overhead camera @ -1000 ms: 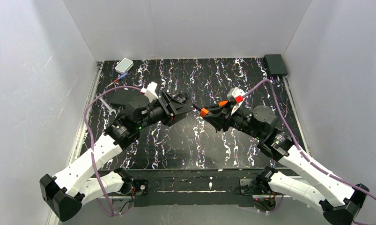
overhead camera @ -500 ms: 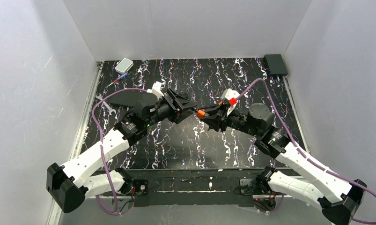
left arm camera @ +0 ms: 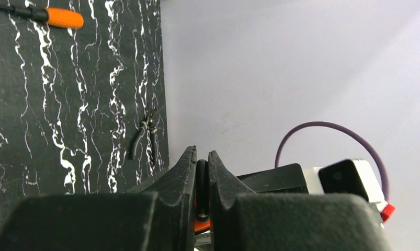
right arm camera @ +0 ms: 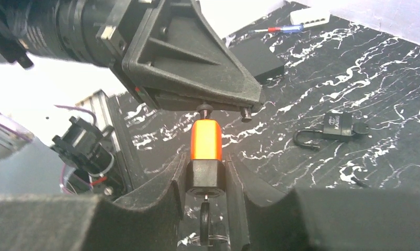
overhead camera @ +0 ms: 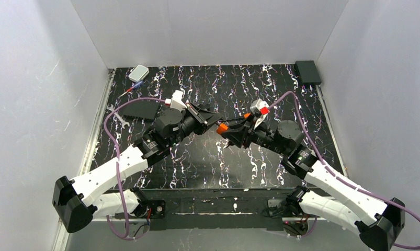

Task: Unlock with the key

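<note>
Shackle (right arm camera: 205, 108) in clenched left gripper (left arm camera: 201, 159), orange padlock (right arm camera: 206, 140) in clenched right gripper (right arm camera: 206, 166), mid-table (overhead camera: 249, 162).

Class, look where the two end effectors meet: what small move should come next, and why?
Probably a slight pull by the left end effector. It is shut on the black shackle of the orange padlock, and the key seems inserted at the other end. The right end effector clamps the padlock, bracing the pull.
</note>
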Controlling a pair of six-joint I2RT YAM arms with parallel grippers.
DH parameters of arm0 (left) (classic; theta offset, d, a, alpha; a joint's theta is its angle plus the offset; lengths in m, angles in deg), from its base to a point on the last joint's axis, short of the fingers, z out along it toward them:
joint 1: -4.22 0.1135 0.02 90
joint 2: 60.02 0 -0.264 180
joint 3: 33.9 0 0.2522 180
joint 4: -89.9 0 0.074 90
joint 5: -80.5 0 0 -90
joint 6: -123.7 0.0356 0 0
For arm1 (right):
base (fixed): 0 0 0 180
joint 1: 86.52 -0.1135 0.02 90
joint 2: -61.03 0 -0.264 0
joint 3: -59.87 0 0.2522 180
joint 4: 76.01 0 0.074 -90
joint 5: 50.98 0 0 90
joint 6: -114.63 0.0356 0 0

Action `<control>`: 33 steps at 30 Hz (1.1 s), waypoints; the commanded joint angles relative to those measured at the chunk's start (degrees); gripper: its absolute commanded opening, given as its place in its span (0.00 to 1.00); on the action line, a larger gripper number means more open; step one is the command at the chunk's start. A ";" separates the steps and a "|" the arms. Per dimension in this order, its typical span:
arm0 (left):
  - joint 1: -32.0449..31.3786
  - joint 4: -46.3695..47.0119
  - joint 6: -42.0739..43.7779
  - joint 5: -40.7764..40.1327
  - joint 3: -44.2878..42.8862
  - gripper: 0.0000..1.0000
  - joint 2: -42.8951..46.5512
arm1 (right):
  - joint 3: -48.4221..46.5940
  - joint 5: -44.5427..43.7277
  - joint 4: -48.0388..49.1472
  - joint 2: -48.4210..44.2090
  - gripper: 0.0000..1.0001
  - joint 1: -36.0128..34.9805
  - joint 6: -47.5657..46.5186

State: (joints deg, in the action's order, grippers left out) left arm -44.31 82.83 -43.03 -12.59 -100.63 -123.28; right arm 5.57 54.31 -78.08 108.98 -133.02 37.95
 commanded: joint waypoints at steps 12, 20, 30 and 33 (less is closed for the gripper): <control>-3.37 44.73 35.29 10.23 15.70 0.01 2.72 | -5.57 -1.35 9.00 2.90 0.01 1.06 18.39; -3.29 61.58 45.25 21.53 20.62 0.00 2.50 | -5.86 4.38 13.62 3.54 0.01 4.04 25.09; -3.27 56.53 55.03 31.63 19.95 0.51 7.86 | -4.94 7.55 16.09 3.30 0.01 6.59 27.81; -3.16 49.82 59.84 30.39 19.63 0.76 11.71 | -5.53 7.60 14.77 3.22 0.01 6.66 26.24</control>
State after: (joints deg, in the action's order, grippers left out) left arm -46.30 138.26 8.14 10.31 -80.17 -117.25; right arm 4.22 69.93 -69.01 112.78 -128.28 63.44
